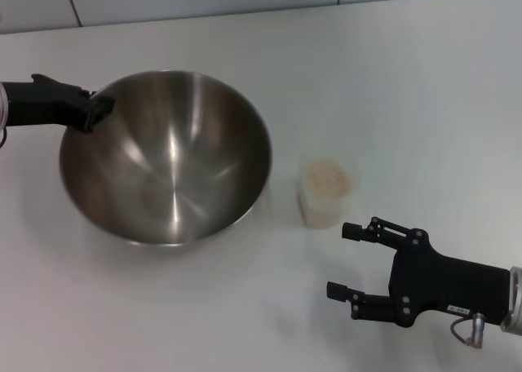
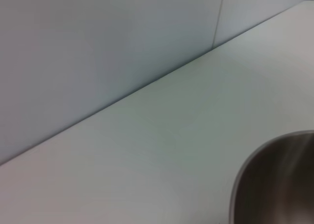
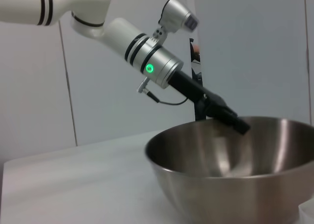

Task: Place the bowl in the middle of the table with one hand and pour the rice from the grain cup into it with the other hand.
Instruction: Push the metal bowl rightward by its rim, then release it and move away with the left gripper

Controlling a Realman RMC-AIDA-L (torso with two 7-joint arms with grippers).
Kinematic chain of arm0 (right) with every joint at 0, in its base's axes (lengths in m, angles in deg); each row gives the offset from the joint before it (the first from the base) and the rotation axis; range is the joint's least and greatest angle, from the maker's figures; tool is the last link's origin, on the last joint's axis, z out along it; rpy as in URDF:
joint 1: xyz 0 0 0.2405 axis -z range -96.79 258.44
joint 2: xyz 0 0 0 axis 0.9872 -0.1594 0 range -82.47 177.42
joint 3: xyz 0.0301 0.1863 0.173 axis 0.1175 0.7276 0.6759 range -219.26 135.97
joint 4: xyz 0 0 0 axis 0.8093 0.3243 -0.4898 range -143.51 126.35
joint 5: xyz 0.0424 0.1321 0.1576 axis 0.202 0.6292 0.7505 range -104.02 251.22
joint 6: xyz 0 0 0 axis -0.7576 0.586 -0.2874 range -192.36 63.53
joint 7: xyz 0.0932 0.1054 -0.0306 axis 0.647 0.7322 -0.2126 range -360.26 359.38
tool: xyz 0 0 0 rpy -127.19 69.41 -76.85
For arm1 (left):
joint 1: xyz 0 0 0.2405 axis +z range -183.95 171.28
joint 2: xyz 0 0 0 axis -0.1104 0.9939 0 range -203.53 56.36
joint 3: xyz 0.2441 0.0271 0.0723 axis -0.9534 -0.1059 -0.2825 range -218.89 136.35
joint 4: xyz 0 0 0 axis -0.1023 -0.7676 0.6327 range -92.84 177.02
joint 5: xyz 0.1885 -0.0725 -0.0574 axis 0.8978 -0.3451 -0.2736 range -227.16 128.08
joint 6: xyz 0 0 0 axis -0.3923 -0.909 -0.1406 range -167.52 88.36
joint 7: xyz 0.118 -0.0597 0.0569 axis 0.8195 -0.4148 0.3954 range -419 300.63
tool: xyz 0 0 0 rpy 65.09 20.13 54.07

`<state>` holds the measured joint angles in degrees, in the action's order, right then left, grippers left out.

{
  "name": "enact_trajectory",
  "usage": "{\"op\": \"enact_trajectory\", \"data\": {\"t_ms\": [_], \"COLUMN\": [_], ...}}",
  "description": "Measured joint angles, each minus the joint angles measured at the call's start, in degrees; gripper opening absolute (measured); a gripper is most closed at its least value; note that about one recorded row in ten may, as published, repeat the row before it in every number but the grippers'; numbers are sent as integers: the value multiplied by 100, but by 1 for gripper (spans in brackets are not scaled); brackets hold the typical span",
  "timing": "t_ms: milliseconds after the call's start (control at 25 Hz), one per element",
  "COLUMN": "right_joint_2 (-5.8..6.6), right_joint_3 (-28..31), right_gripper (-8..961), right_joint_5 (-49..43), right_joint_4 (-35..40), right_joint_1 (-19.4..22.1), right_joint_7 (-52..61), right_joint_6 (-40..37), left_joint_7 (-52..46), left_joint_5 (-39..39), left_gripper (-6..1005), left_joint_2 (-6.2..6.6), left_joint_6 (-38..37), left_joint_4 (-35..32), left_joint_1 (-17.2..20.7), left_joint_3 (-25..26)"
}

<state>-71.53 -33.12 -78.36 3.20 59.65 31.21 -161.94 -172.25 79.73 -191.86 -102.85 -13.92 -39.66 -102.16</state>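
The steel bowl (image 1: 171, 168) sits on the white table (image 1: 408, 86), left of centre, and it looks empty. My left gripper (image 1: 99, 109) is shut on the bowl's far left rim. The right wrist view shows the same grip (image 3: 238, 125) on the bowl (image 3: 235, 175). The left wrist view shows only part of the bowl's rim (image 2: 274, 184). The clear grain cup (image 1: 326, 194) stands upright just right of the bowl, with rice (image 1: 328, 177) inside. My right gripper (image 1: 340, 261) is open and empty, near the table's front, a little in front of the cup.
A pale wall (image 2: 98, 47) runs along the table's far edge. Bare tabletop lies to the right of and behind the cup. My left arm (image 3: 147, 57) reaches down to the bowl from the left side.
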Motion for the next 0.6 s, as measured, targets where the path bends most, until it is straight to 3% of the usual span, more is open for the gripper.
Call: {"op": "enact_trajectory", "data": {"t_ms": [320,360,480,560,600], "right_joint_2": [-5,-7,-9,-9,-9], "right_joint_3": [0,0,0,0,0], "right_gripper": [824,824,824,824,824], "right_joint_5": [0,0,0,0,0], "right_joint_4": [0,-3,-27,-39,-41], "right_joint_1": [-1,-2,-9,-9,-9], "right_joint_7": [-1,-1,-1,-1,-1], "right_joint_6": [4,5,7,8,10], "left_joint_7": [-103,-109,-94,-94,-114], "left_joint_5": [155,240,357,357,394], "left_gripper": [63,54,52,52,51], "left_joint_2": [3,23,45,45,87], "left_joint_6": [-88,-90,-90,-90,-81], "left_joint_4": [209,438,675,675,865], "left_joint_1": [-415,-675,-974,-974,-1201], "left_joint_3": [90,255,414,414,453]}}
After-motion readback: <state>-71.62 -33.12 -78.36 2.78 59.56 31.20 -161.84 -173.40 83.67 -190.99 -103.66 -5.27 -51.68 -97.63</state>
